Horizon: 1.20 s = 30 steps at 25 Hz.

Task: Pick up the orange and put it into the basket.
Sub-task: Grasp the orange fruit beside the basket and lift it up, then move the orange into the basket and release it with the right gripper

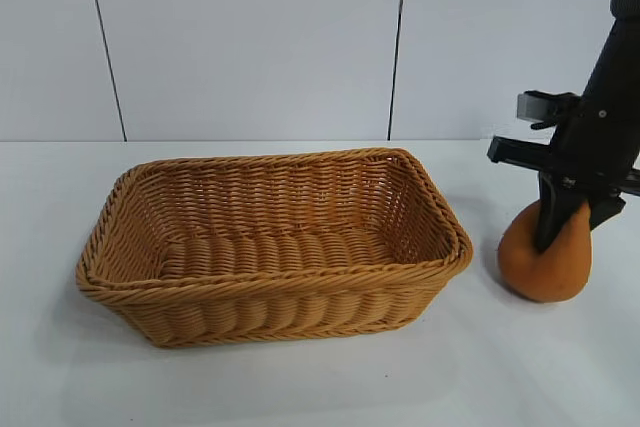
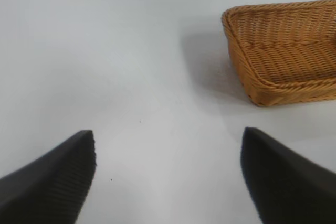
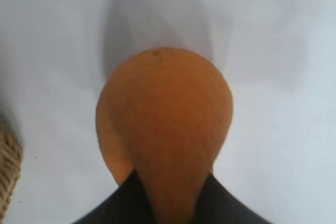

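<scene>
The orange (image 1: 545, 265) rests on the white table just right of the basket (image 1: 270, 285), its narrow knob pointing up. My right gripper (image 1: 557, 229) comes down from above and is shut on that knob. In the right wrist view the two dark fingers (image 3: 121, 200) pinch the tapered top of the orange (image 3: 165, 111) from both sides. The wicker basket has nothing inside. My left gripper (image 2: 168, 142) hovers open over bare table with nothing between its fingers, and the basket (image 2: 283, 51) lies ahead of it to one side. The left arm is out of the exterior view.
A white wall with dark seams (image 1: 398, 42) stands behind the table. One corner of the basket (image 3: 8, 177) shows at the edge of the right wrist view, close to the orange.
</scene>
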Available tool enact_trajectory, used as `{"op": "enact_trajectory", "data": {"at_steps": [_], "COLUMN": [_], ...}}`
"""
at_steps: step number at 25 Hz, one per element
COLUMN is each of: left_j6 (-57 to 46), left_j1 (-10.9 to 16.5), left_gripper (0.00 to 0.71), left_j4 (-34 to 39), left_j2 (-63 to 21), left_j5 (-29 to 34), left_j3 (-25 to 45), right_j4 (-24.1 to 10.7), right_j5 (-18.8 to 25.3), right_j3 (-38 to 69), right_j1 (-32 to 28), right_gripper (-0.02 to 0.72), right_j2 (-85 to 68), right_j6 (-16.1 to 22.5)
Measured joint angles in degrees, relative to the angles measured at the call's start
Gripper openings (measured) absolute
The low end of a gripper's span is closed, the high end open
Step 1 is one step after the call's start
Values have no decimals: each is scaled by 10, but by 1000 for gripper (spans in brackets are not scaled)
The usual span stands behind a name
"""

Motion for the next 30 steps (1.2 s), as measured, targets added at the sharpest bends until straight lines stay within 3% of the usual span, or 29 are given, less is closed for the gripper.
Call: {"op": "enact_trajectory", "data": {"at_steps": [9, 15, 21, 30], "left_j6": [0, 0, 0, 0], "left_j1": [0, 0, 0, 0], "left_gripper": [549, 549, 549, 549], "left_j4": [0, 0, 0, 0], "left_j2": [0, 0, 0, 0], "left_j5": [0, 0, 0, 0], "left_j3": [0, 0, 0, 0], "right_j4": [0, 40, 68, 88], "right_j5": [8, -13, -63, -183], "right_j3": [0, 0, 1, 1], "right_j1": [0, 18, 116, 294], "right_gripper": [42, 42, 42, 42], "right_j2": [-150, -206, -208, -148], "right_j6": [-2, -3, 1, 32]}}
